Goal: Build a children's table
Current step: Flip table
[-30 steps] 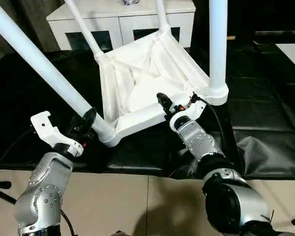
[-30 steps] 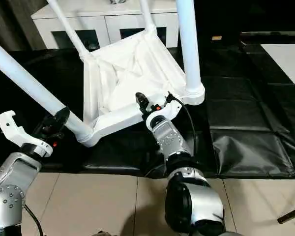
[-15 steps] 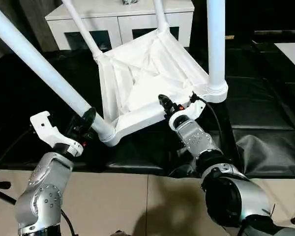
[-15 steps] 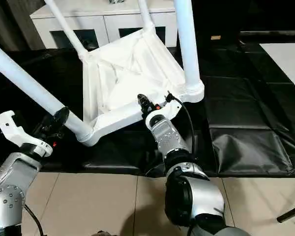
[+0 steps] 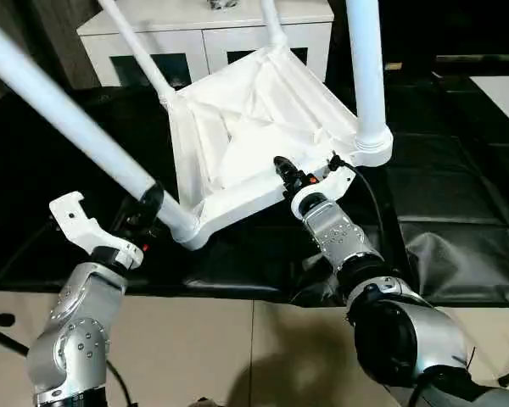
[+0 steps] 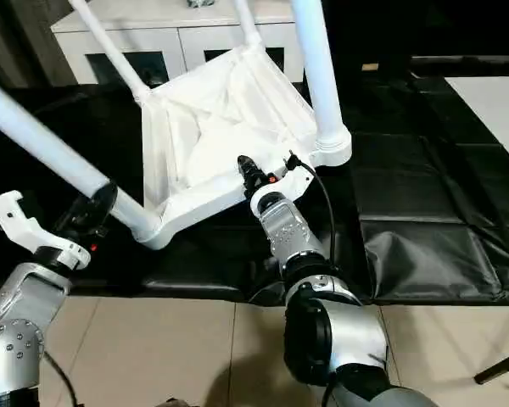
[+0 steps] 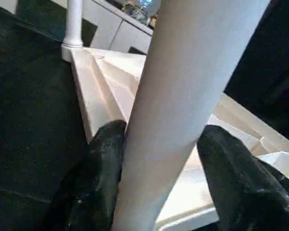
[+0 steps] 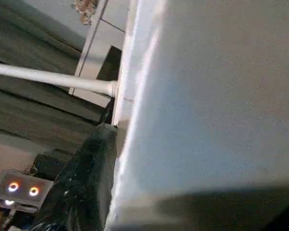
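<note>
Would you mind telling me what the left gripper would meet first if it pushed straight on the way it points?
Most likely the tabletop: the left gripper straddles a leg, and past its fingertips lies the ribbed underside, though depth is hard to judge.

Smooth white plastic tabletop (image 5: pixel 254 127) and legs (image 5: pixel 68 119); brushed silver metal forearms (image 5: pixel 339 242); black, slightly glossy wrinkled work table cover.

You have even overhead light in the head views: the white tabletop (image 5: pixel 254 127) is bright, nearly washed out along its ribs, while the black work table cover shows soft sheen. A shadow falls on the beige floor (image 5: pixel 271 356). Both wrist views are soft, the leg (image 7: pixel 183 106) blurred.
</note>
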Robot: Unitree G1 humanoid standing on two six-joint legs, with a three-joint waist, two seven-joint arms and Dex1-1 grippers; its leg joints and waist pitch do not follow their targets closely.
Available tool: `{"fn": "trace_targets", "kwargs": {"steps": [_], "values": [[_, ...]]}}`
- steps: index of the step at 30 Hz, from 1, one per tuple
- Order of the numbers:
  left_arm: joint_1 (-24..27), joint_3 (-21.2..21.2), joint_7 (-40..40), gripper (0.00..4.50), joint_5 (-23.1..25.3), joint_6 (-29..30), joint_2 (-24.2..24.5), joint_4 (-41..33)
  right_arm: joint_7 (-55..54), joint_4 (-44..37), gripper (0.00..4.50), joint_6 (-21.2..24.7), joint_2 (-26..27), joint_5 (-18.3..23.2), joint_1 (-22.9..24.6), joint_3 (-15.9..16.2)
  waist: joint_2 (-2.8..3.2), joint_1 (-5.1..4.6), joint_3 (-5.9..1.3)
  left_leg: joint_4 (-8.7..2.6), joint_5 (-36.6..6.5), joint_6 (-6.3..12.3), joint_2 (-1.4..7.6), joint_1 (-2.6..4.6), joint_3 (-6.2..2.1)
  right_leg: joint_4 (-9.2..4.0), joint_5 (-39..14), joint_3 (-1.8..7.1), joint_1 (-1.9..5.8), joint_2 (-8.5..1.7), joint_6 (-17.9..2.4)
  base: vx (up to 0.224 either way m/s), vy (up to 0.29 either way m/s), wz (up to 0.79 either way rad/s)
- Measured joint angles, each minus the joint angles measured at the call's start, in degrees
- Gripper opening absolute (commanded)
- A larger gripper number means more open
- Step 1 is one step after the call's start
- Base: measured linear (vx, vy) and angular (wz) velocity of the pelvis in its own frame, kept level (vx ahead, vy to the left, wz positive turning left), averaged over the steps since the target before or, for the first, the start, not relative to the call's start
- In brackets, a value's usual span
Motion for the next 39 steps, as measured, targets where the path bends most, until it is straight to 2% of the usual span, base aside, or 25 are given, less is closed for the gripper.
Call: {"fn": "trace_targets", "kwargs": {"steps": [2,8,13,17,23,26,29,33,39], "values": [[0.02,0.06,0.01,3.00,-0.02,-0.10,-0.01,0.00,-0.28,-1.34,2.25,-0.35,-0.22,-0.62,0.24,0.48,-0.15,0.26,0.02,0.00,-0.03,-0.07,0.00,0.00,0.00,0.05,0.00,0.00,-0.01,0.00,0.00,0.000,0.000,0.00],[0.19,1.44,0.91,3.37,0.93,-3.35,0.26,0.04,-1.54,-10.56,2.22,-0.91,-0.79,-4.60,4.77,4.62,-0.33,1.68,0.00,-0.01,-0.06,-0.15,0.01,-0.05,0.08,0.15,0.00,0.04,0.04,-0.05,0.00,0.000,0.000,0.00],[0.06,7.11,3.10,3.59,1.11,-8.12,1.77,0.70,-2.99,-19.62,2.17,0.34,-4.45,-7.77,8.03,7.30,-0.71,2.71,-0.04,-0.02,-0.01,-0.13,0.00,-0.04,0.11,0.15,-0.02,0.18,0.20,-0.05,0.06,0.000,0.000,0.00],[0.14,8.97,4.34,3.59,1.48,-10.24,2.43,1.48,-6.05,-26.01,2.17,1.60,-6.44,-9.77,9.76,8.78,-0.79,2.85,-0.03,-0.03,0.01,-0.11,-0.02,-0.01,0.13,0.14,-0.08,0.55,0.41,-0.02,0.21,0.000,0.000,0.00],[0.25,11.04,5.58,3.59,2.29,-12.94,3.41,3.68,-9.04,-31.54,2.17,3.46,-9.21,-10.52,12.01,8.95,-1.07,2.70,-0.10,-0.03,0.02,-0.08,-0.16,0.00,0.28,0.08,-0.26,1.26,0.56,0.05,1.07,0.000,0.000,0.00],[0.17,11.89,6.11,3.59,3.46,-14.07,5.33,4.81,-10.12,-34.18,2.17,4.58,-10.32,-11.16,12.96,9.10,-1.04,2.64,-0.12,-0.04,0.02,-0.08,-0.20,0.00,0.28,0.02,-0.21,1.33,0.57,0.05,1.23,0.000,0.000,0.00],[-0.09,11.82,6.18,3.59,6.06,-14.94,8.60,5.78,-10.92,-37.28,2.17,5.46,-12.08,-13.05,13.52,10.82,-1.02,2.43,-0.16,-0.05,0.02,-0.08,-0.20,0.02,0.26,-0.02,-0.22,1.34,0.57,0.07,1.30,0.000,0.000,0.00],[-1.23,9.77,4.45,3.59,8.48,-14.69,12.20,5.48,-11.73,-40.68,2.17,5.54,-15.12,-18.96,13.51,14.90,-1.38,2.23,-0.53,-0.07,0.02,-0.09,-0.21,0.08,0.24,-0.07,-0.22,1.35,0.61,0.10,1.32,0.000,0.000,0.00],[-0.38,-1.36,-3.94,3.59,14.67,-9.42,22.63,0.87,-14.33,-43.60,2.09,6.51,-16.08,-25.62,13.35,20.75,-2.32,1.41,-0.92,-0.10,0.01,-0.09,-0.21,0.10,0.19,-0.13,-0.23,1.35,0.66,0.13,1.33,0.000,0.000,0.00]]}}
